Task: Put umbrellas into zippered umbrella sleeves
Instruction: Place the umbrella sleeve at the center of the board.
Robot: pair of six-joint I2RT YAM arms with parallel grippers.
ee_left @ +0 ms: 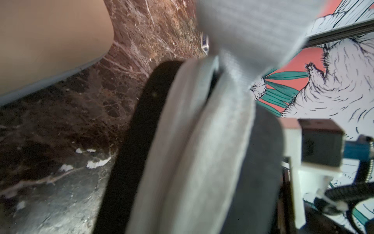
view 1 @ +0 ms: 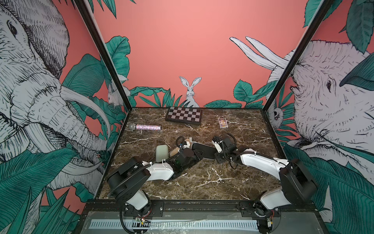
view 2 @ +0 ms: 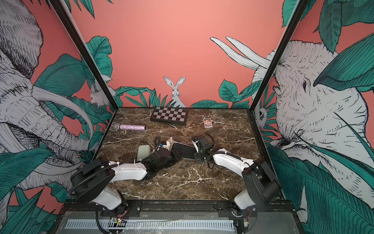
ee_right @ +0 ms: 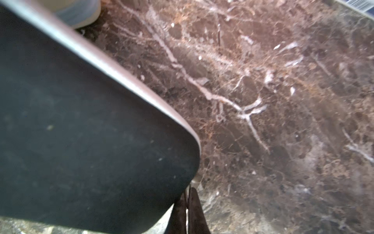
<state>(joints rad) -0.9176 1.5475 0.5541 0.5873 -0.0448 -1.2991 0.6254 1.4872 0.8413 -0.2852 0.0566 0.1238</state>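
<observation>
Black sleeve [view 1: 204, 151] on marble [view 1: 202, 182] — right pincer [ee_right: 187, 210] clenched at its corner; left pincer [view 1: 189, 144] — state unclear.

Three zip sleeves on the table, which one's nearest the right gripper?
The black round-cornered clamshell sleeve: the right gripper sits shut at its corner. The mint green sleeve and the cream sleeve lie farther off to the left.
</observation>
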